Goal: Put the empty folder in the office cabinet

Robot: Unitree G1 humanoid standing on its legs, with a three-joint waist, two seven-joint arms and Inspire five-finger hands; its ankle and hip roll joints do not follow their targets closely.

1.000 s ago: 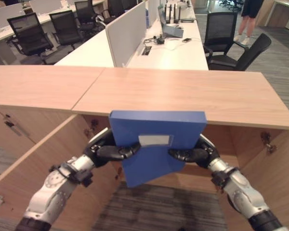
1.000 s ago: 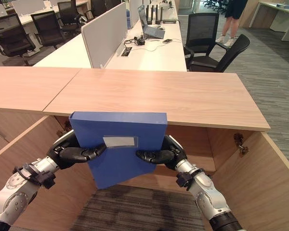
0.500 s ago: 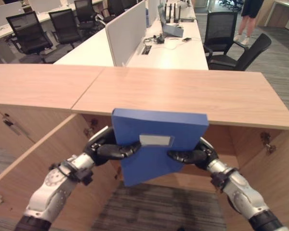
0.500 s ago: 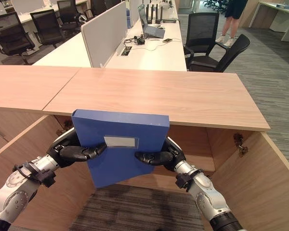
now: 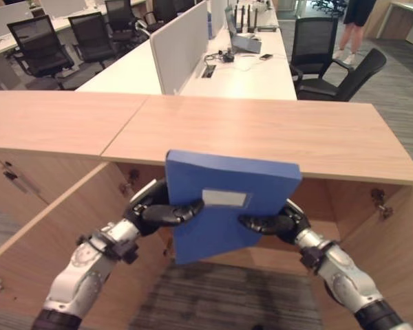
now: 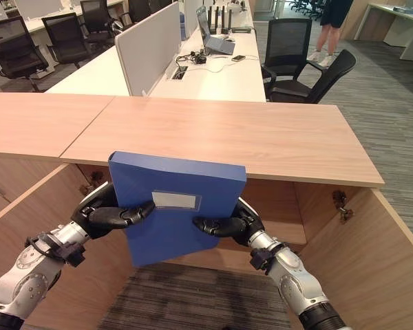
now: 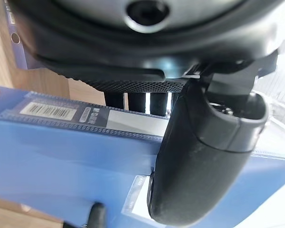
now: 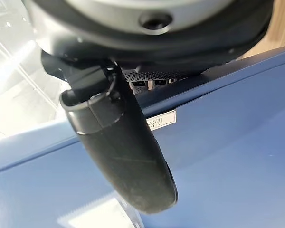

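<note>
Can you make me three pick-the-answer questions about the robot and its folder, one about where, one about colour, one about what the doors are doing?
1. Where is the folder?
A. on the cabinet top
B. held in front of the cabinet opening
C. on the floor

2. What colour is the folder?
A. red
B. green
C. blue

3. How are the cabinet doors?
A. swung open
B. shut
C. taken off

Answers:
1 B: the left hand and right hand grip the folder by its sides, below the edge of the cabinet top.
2 C: its cover is plainly blue, with a pale label.
3 A: a cabinet door stands swung outward on each side.
</note>
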